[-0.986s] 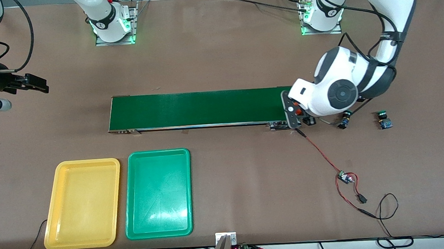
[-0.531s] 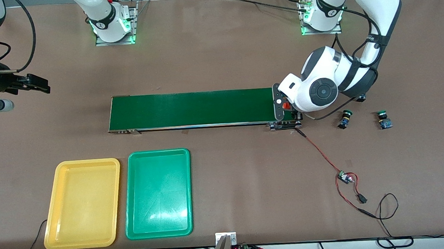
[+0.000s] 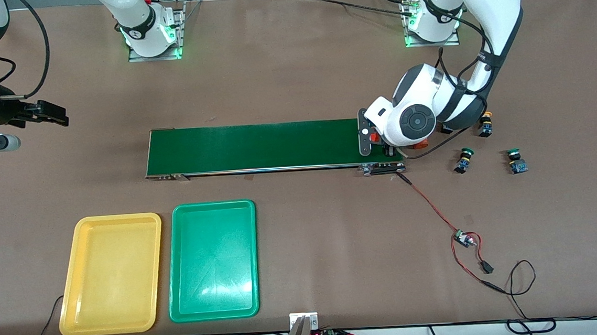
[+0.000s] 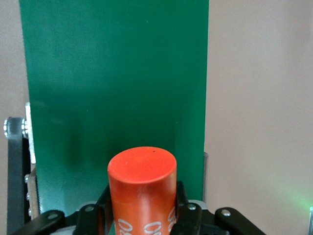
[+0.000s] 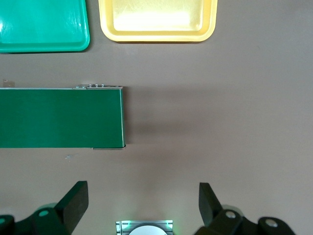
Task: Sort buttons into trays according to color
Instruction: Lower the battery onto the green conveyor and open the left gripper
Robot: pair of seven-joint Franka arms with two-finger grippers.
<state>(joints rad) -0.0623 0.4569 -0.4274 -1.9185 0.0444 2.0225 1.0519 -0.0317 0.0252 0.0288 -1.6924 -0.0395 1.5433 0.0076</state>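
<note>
On the brown table (image 3: 297, 73), the left gripper (image 4: 142, 220) — clamped on an orange cylinder (image 4: 142, 188) — has shifted over the conveyor belt (image 3: 255, 147) at frame right, uncovering a yellow button (image 3: 484, 124); trays (image 3: 110, 274) empty, sorting not begun, right gripper (image 5: 142, 200) waits wide at upper left.

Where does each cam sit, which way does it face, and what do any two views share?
Front view: high across the table, facing both arm bases; shows the left gripper over the conveyor belt, the right gripper waiting, the yellow tray, green tray, buttons.
Left wrist view: on the left wrist, looking down the belt; its fingers clamp an orange cylinder.
Right wrist view: on the right wrist, facing down; open fingers show.
Shared: front and right wrist views both show the belt and both trays.
</note>
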